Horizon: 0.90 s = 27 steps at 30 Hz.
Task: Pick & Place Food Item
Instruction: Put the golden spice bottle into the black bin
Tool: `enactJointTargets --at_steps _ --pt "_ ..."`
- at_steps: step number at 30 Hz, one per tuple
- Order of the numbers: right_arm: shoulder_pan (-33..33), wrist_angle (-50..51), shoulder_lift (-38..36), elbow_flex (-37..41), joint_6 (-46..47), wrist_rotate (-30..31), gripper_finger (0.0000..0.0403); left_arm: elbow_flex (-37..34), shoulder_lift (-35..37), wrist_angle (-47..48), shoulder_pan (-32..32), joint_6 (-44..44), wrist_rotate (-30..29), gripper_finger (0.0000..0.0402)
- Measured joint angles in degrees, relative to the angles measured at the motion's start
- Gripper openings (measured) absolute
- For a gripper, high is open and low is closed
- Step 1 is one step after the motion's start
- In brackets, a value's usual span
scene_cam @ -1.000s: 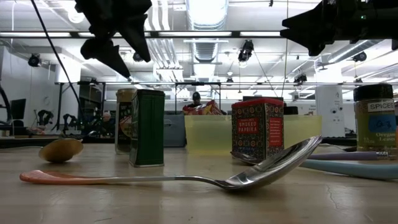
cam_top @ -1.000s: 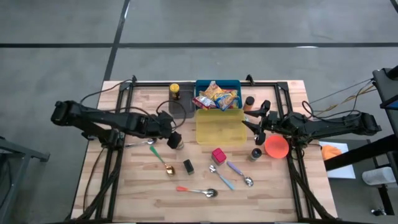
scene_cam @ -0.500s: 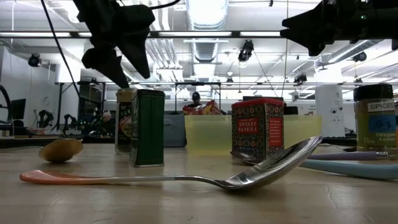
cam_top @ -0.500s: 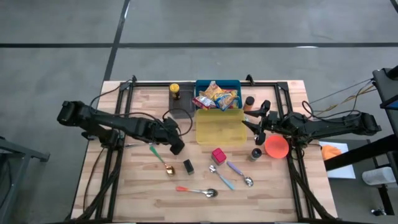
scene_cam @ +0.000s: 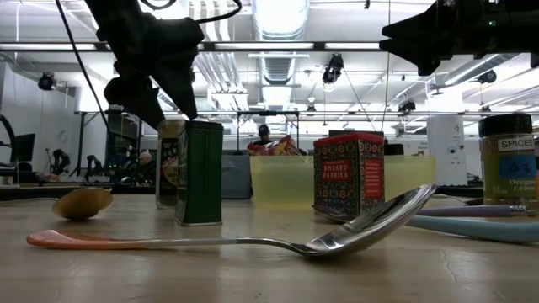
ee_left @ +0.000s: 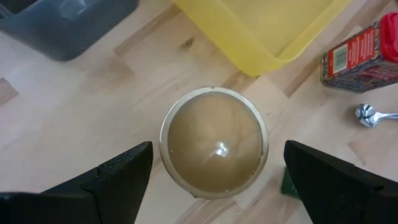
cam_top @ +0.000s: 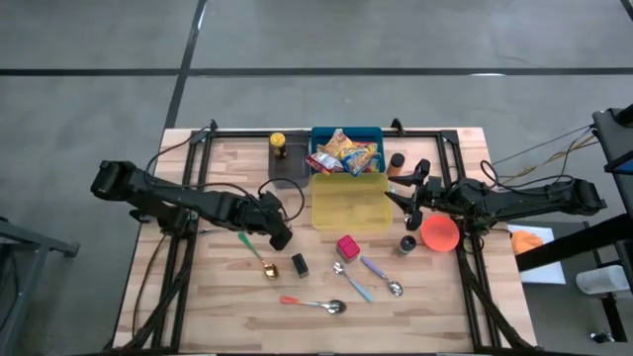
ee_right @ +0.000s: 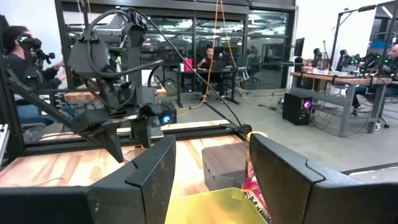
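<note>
High view, left arm: the left gripper (cam_top: 280, 235) hangs over a spice jar near the table's middle, which it hides here, beside the near left corner of the shallow translucent yellow plastic tray (cam_top: 349, 203).
High view, right arm: the right gripper (cam_top: 413, 194) waits off the table at the yellow tray's right edge, beside the round orange bowl (cam_top: 440, 233).
High view, food: the bright snack packets (cam_top: 345, 153) lie heaped in the blue plastic bin (cam_top: 318, 135) at the far side, touching the tray's far edge.
High view, table: the light wooden table (cam_top: 227, 302) also carries the small red paprika tin (cam_top: 347, 246), a dark green tin (cam_top: 300, 264) and the steel spoon with an orange handle (cam_top: 315, 304).
Low view: the left gripper's dark fingers (scene_cam: 141, 98) stand just above the gold-lidded spice jar (scene_cam: 169, 162), behind the green tin, apart from both.
Left wrist view: the jar's round gold lid (ee_left: 214, 142) sits centred between the spread fingers (ee_left: 117, 176); jaws wide, grasping nothing.
Right wrist view: the right fingers (ee_right: 291, 179) are parted with nothing between them; the left arm (ee_right: 112, 81) shows farther off, people seated at desks beyond.
</note>
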<state>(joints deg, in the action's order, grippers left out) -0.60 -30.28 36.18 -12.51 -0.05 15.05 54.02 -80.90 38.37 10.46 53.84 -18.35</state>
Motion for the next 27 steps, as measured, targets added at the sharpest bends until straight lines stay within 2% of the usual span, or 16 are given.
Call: enactJointTargets --at_steps 27 --pt "0.0 0.0 0.0 0.0 0.0 0.0 0.0203 0.0 -4.4 -2.7 -0.1 -3.1 -0.7 0.0366"
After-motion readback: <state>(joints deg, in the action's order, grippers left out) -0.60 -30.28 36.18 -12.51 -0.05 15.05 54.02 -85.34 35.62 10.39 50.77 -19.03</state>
